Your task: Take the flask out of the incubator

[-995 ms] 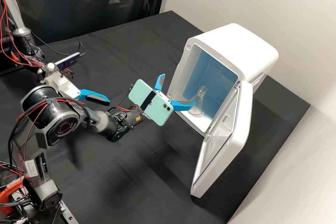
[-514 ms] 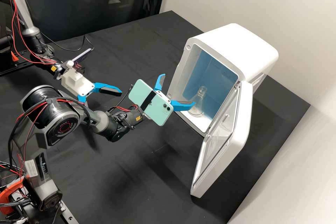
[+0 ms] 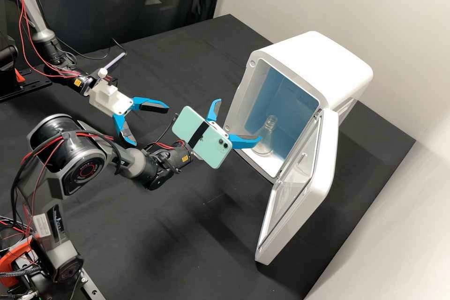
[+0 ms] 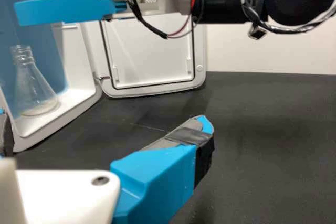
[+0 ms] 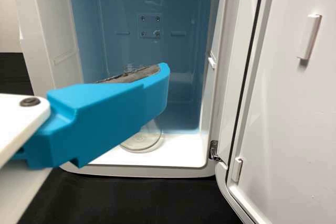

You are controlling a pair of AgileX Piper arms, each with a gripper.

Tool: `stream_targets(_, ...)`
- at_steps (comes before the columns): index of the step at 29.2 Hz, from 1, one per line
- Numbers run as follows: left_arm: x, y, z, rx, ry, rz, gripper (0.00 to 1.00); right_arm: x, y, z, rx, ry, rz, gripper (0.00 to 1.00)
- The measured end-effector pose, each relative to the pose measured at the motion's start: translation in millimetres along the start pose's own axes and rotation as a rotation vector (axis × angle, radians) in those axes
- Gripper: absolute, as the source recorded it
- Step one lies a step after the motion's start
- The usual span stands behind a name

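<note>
A clear glass flask (image 3: 266, 135) stands upright on the floor of the white incubator (image 3: 309, 61), whose inside is blue and whose door (image 3: 300, 183) hangs open. My right gripper (image 3: 240, 120) is open at the incubator's mouth, just short of the flask. In the right wrist view one of its fingers (image 5: 105, 114) covers most of the flask (image 5: 140, 141). My left gripper (image 3: 151, 125) hovers open over the bench behind the right wrist, holding nothing. The left wrist view shows the flask (image 4: 31, 85) from the side, past my own finger (image 4: 168, 166).
The black bench (image 3: 187, 225) spreads in front of the incubator. The open door swings out toward the bench's near right edge. A mint-green phone (image 3: 201, 137) is strapped to the right wrist. Red cables trail along both arms at the left.
The left arm has swung forward toward the right arm's wrist, and its fingers now stand spread apart. The right arm and the flask have kept still.
</note>
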Motion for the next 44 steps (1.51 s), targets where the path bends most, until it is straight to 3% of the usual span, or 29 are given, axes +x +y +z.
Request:
stream_targets(6, -1.0, 4.3, -5.2, -0.005, 0.006, 0.022, 1.0, 0.0, 0.0, 0.0, 0.0, 0.0, 0.0, 1.0)
stream_targets(20, -1.1, 4.4, -6.0, -0.006, 0.005, 0.022, 1.0, 0.0, 0.2, -0.2, 0.004, 0.002, 0.002, 1.0)
stream_targets(25, -1.1, 4.4, -5.8, -0.001, -0.001, 0.021, 1.0, 7.5, -2.0, 2.6, 0.008, -0.009, 0.01, 1.0)
stream_targets(34, -1.8, 5.7, -11.6, 0.003, 0.011, 0.024, 1.0, 29.8, -15.3, 1.7, -0.072, 0.005, 0.003, 1.0)
stream_targets(44, -2.6, 8.4, -11.0, 0.004, 0.009, 0.033, 1.0, 46.0, -25.4, 6.8, -0.095, -0.03, 0.016, 1.0)
